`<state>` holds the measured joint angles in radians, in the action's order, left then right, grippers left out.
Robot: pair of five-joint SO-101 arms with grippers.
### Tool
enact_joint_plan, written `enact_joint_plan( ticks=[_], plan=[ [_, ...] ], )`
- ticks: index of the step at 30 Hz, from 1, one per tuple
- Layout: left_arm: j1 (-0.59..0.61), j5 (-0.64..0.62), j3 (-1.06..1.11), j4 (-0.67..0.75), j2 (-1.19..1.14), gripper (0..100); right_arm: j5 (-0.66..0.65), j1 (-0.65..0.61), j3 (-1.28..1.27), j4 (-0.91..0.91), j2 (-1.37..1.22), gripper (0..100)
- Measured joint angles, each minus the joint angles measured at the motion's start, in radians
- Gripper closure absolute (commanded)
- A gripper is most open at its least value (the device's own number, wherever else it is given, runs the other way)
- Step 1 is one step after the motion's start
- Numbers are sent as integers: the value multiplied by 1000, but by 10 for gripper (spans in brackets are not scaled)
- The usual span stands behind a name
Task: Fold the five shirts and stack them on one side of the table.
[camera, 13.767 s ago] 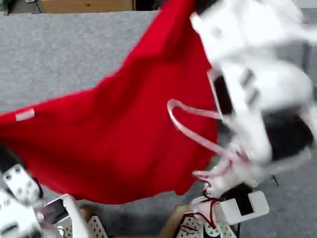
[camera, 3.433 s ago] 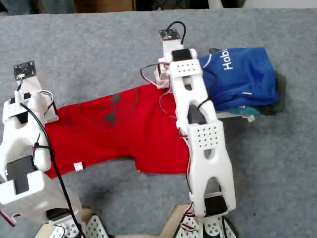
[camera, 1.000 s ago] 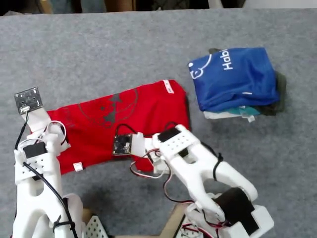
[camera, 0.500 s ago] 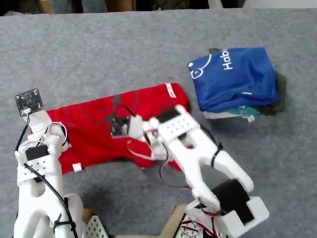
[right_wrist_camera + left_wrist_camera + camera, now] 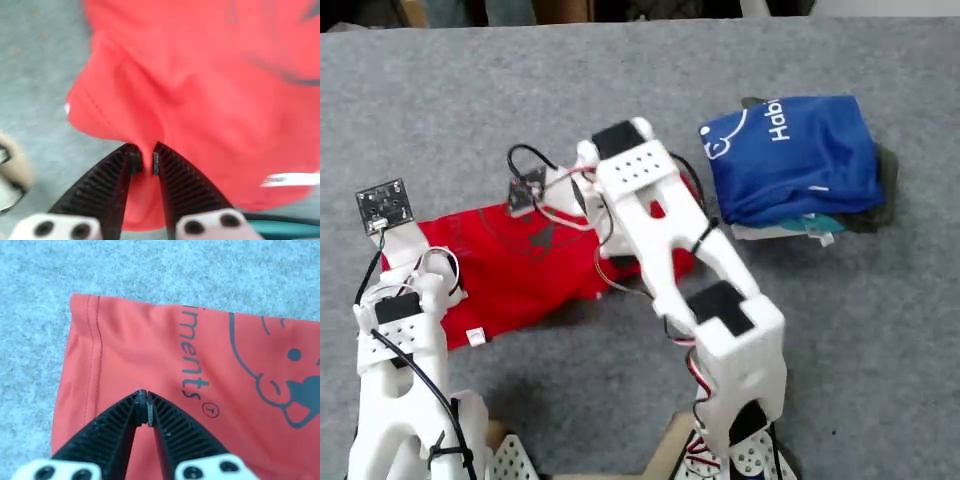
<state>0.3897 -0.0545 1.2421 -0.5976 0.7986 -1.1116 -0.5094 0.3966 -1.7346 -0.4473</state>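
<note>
A red shirt [image 5: 500, 275] with a dark print lies on the grey table, left of centre. My right gripper [image 5: 545, 200] hangs over the near edge of the shirt's right part, shut on a raised fold of the red shirt [image 5: 200, 75]; in the right wrist view the cloth is pinched in the right gripper [image 5: 146, 160]. My left gripper [image 5: 408, 248] is at the shirt's left end. In the left wrist view the left gripper [image 5: 142, 407] is shut, tips resting on the flat red shirt [image 5: 200, 340] near its hem.
A stack of folded shirts with a blue shirt [image 5: 790, 155] on top sits at the right of the grey table [image 5: 470, 100]. The right arm [image 5: 670, 250] spans the shirt's right part. Both arm bases stand at the near edge.
The right gripper has come down from holding the red shirt up in the air, laying it down on the table. The left arm has moved down and a little sideways.
</note>
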Motion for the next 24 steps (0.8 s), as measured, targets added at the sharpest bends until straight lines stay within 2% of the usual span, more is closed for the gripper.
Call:
enact_joint_plan(
  ticks=[7,9,11,15,17,21,24],
  plan=[
    [0,0,0,0,0,970,-55,0,272,-3,-222,982],
    [0,0,0,0,0,970,-57,0,341,-3,-290,953],
    [0,0,0,0,0,970,-57,0,413,-5,-350,882],
    [0,0,0,0,0,970,-57,0,554,-5,-453,652],
    [0,0,0,0,0,970,-51,0,618,-5,-485,583],
    [0,0,0,0,0,970,20,0,733,-9,-493,606],
    [0,0,0,0,0,970,80,12,824,-23,-493,714]
  ],
)
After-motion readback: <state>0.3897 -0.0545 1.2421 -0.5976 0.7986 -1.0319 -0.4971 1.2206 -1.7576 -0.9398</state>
